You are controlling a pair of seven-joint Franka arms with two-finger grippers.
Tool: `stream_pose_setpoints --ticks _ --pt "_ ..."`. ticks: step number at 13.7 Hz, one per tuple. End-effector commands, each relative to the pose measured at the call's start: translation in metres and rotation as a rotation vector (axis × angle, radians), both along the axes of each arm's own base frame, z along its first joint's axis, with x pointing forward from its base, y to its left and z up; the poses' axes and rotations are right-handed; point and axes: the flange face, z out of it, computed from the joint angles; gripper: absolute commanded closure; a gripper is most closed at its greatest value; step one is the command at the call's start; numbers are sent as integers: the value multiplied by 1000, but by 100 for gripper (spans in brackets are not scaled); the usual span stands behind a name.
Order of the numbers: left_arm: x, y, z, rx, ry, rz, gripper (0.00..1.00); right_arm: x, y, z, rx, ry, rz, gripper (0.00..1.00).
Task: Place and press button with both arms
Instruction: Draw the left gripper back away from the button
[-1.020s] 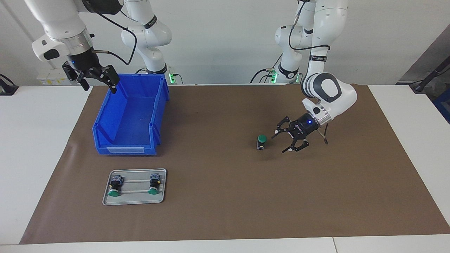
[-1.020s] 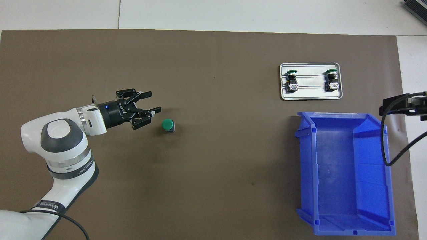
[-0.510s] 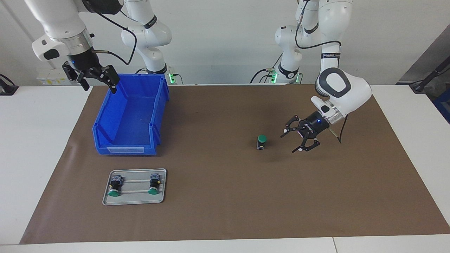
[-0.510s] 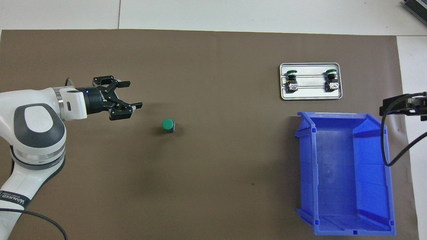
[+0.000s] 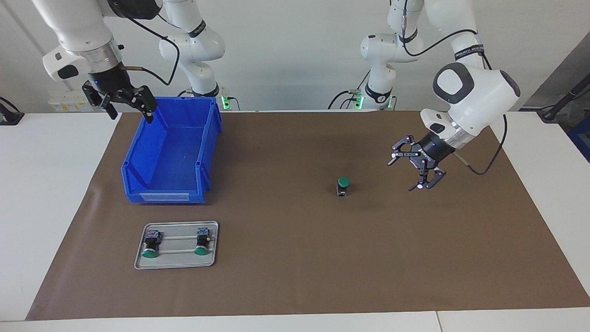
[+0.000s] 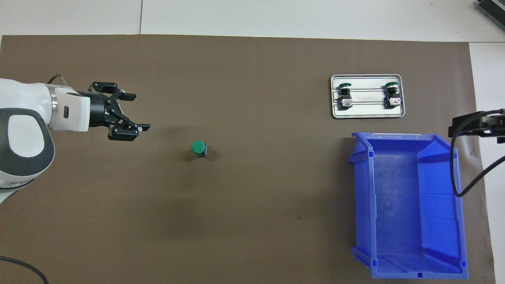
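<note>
Three buttons show: one button point(image 5: 342, 186) stands upright, green cap up, alone on the brown mat point(image 5: 295, 276) mid-counter; two spare buttons point(image 5: 150, 243) lie in a metal tray point(image 5: 175, 264), just beside a blue bin point(image 5: 168, 152). The left gripper point(image 5: 413, 171) hangs spread over bare mat, apart from the button. The right gripper point(image 5: 120, 102) waits, spread, over the bin's rim.

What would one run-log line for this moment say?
button: upright on mat, free | left gripper: open, raised, away from button | right gripper: open, over bin rim
</note>
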Motion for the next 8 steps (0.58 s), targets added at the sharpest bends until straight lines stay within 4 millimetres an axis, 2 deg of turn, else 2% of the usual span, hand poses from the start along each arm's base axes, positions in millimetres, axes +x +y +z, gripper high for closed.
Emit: stream_pose_setpoints --ticks 1,4,6,8 --pt "5 6 17 123 56 79 0 -9 -1 -2 23 -9 8 0" --pt "6 3 35 270 94 248 0 -9 -2 -2 24 -7 6 0" --pt "1 -20 42 312 143 415 0 -9 -1 -2 24 -6 8 0" --pt "-1 -37 47 337 156 464 6 -9 -2 -2 24 -6 6 0"
